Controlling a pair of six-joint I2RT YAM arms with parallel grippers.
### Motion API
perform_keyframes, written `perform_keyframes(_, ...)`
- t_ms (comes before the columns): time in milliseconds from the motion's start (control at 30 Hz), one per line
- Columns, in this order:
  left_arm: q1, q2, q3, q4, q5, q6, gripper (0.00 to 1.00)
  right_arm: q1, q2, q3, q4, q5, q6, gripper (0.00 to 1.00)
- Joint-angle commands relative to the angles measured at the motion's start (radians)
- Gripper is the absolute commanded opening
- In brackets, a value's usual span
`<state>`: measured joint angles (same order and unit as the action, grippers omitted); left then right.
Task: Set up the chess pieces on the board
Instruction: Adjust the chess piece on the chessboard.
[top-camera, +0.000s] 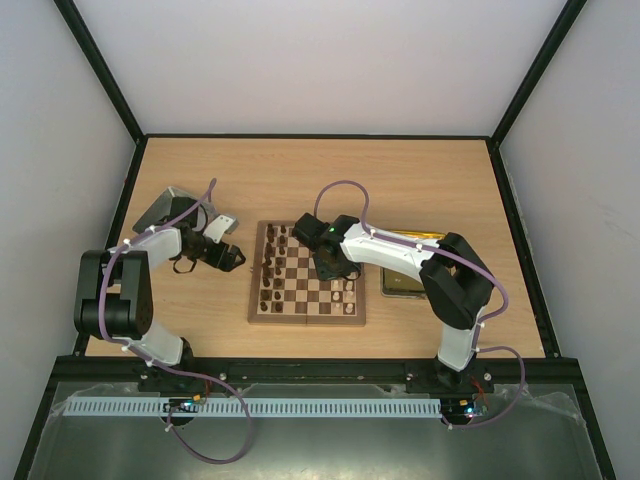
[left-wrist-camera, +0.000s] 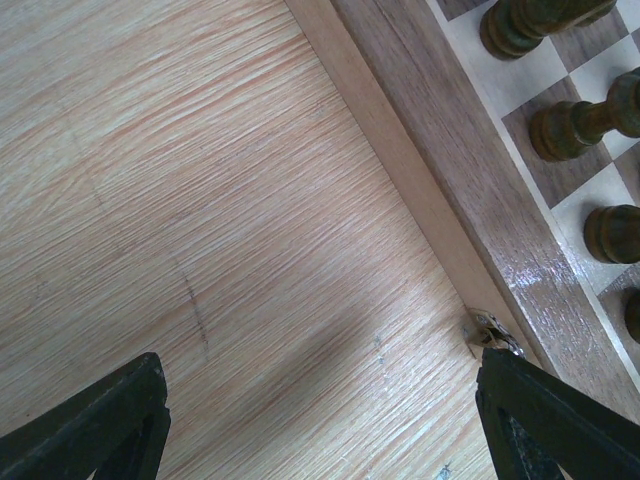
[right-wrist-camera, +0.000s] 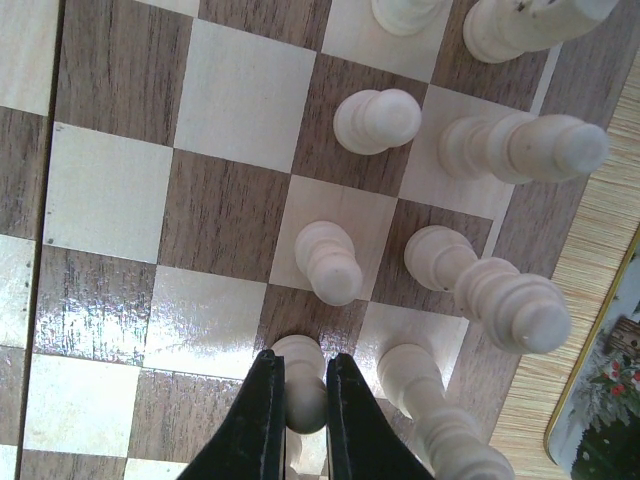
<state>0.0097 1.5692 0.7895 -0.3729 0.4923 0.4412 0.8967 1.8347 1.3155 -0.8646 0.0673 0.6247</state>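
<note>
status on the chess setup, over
Left hand open, empty, beside the board. Right hand shut on a cream piece. Other cream pieces stand close.

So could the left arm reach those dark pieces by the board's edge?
Probably yes: the left gripper hangs open right beside the board, and nothing stands between it and the nearest dark pieces.

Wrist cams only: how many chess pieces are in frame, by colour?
Cream chess pieces, right wrist view: 9 (one cream pawn pinched in the right gripper)
Dark brown chess pieces, left wrist view: 4 (several cut off at the frame edge)
Total: 13
</note>
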Motion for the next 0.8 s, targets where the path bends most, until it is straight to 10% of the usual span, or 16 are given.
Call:
perform_keyframes(0, -0.004, 0.011, -0.003, -0.004, 0.006, 0.005, 0.84, -0.004, 0.015, 0.016, -0.013, 0.025, 0.002, 0.02)
perform_keyframes(767, -0.004, 0.014, -0.004, -0.004, 0.004, 0.005, 0.84, -0.003, 0.015, 0.004, -0.001, 0.005, 0.001, 0.13)
